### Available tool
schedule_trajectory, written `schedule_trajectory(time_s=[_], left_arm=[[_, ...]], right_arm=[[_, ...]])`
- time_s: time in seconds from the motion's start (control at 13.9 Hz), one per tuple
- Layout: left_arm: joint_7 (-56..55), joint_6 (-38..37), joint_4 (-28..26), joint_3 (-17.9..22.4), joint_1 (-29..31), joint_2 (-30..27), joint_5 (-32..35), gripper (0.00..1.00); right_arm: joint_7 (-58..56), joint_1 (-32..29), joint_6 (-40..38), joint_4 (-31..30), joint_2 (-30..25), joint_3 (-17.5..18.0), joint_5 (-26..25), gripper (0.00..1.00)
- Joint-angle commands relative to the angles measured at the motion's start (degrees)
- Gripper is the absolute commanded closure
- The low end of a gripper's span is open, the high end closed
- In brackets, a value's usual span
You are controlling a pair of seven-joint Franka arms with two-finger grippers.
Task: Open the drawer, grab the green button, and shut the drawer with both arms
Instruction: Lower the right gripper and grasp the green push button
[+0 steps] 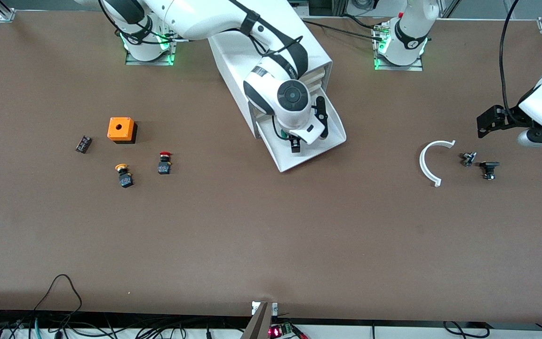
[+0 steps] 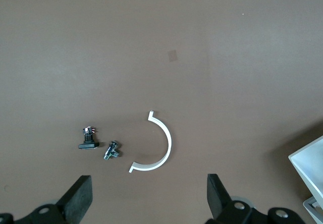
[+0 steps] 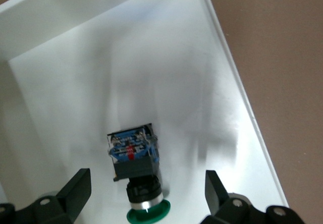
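Observation:
The lowest drawer (image 1: 332, 141) of the white cabinet (image 1: 233, 56) is pulled out. The green-capped button (image 3: 133, 163) lies on its side on the drawer's white floor (image 3: 101, 42), its cap toward my right gripper. My right gripper (image 1: 294, 143) hangs low over the open drawer and hides most of the button in the front view. In the right wrist view the gripper (image 3: 146, 191) is open, one finger on each side of the button, not touching it. My left gripper (image 1: 483, 126) is open and empty, waiting above the table at the left arm's end.
An orange box (image 1: 121, 129), a red-capped button (image 1: 164, 162), a yellow-capped button (image 1: 124, 175) and a small black part (image 1: 83, 144) lie toward the right arm's end. A white arc (image 1: 431, 162) and two small dark parts (image 1: 468, 158) (image 1: 489, 168) lie under the left gripper (image 2: 149, 196).

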Motion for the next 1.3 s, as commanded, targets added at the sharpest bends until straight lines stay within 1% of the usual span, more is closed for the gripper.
schedule_trajectory(time_s=[0.0, 0.43, 0.58, 0.65, 0.72, 0.79, 0.87, 1.08, 1.23], left_arm=[[-0.3, -0.2, 0.6, 0.3, -0.1, 0.1, -1.2, 0.00], [-0.3, -0.6, 0.6, 0.3, -0.2, 0.1, -1.2, 0.00], [-0.3, -0.8, 0.5, 0.3, -0.2, 0.2, -1.2, 0.00], [-0.3, -0.8, 0.6, 0.3, -0.3, 0.2, -1.2, 0.00], [-0.3, -0.8, 0.6, 0.3, -0.3, 0.1, -1.2, 0.00], [-0.2, -0.8, 0.6, 0.3, -0.3, 0.2, -1.2, 0.00], [-0.2, -0.8, 0.6, 0.3, -0.3, 0.2, -1.2, 0.00], [-0.2, -0.8, 0.5, 0.2, -0.6, 0.4, -1.2, 0.00], [-0.2, -0.6, 0.4, 0.2, -0.6, 0.9, -1.2, 0.00]], right_arm=[[-0.5, 1.2, -0.9, 2.0, 1.1, -0.1, -1.2, 0.00], [-0.1, 1.2, -0.1, 2.0, 3.0, -0.2, -1.4, 0.00], [0.0, 1.4, 0.1, 2.1, 3.1, -0.2, -2.2, 0.01], [0.0, 1.5, 0.1, 2.1, 3.0, -0.3, -2.3, 0.07], [0.0, 1.5, 0.1, 2.2, 3.0, -0.4, -2.3, 0.19], [-0.3, 1.5, 0.6, 2.3, 3.0, -0.4, -2.3, 0.33], [-0.5, 1.5, 1.6, 2.2, 3.0, -0.4, -2.3, 0.43], [-0.5, 2.1, 1.7, 2.2, 2.9, -0.8, -2.4, 0.58], [-0.7, 2.5, 1.7, 2.3, 2.9, -1.3, -2.4, 0.63]])
